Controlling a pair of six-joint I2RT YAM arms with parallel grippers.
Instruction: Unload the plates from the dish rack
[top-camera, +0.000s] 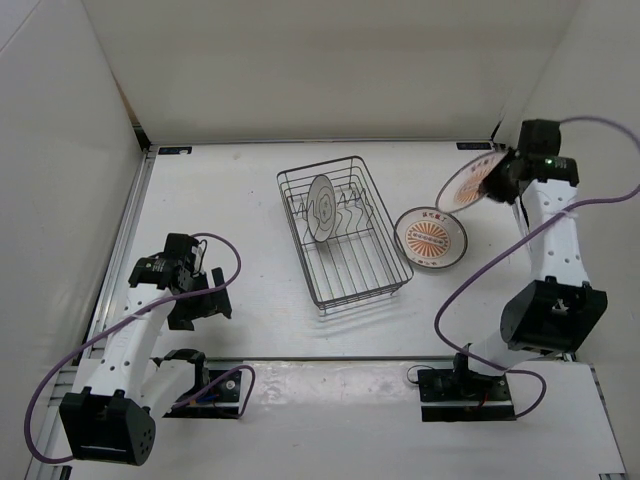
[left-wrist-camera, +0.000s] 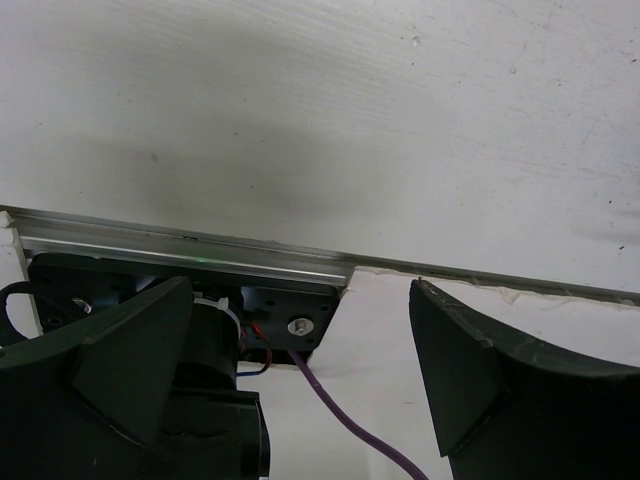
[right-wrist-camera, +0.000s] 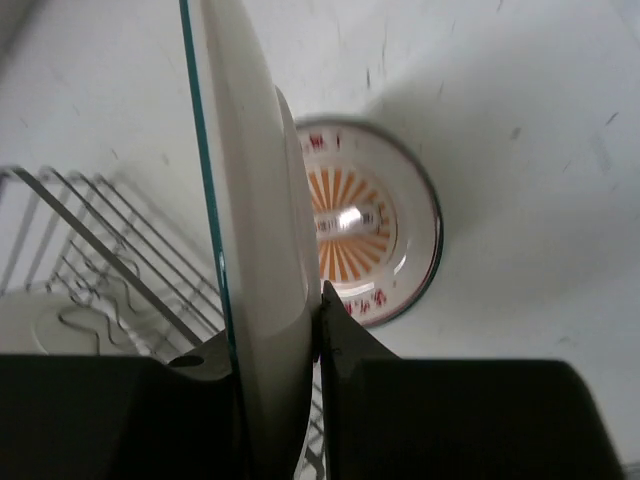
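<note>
- The white counter (top-camera: 240, 200) carries a rectangular dish rack of thin dark wire (top-camera: 345, 272) near its middle.
- A round white plate with a grey centre motif (top-camera: 322, 208) stands upright among the rack's prongs.
- A round white plate with an orange sunburst centre (top-camera: 431, 238) lies flat on the counter, just right of the rack.
- The right end effector (top-camera: 492, 180) is clamped on the rim of a third white plate (top-camera: 463, 188), held tilted in the air beyond the flat one.
- The left end effector (top-camera: 205, 300) hangs wide open, holding nothing, well apart from the rack.
</note>
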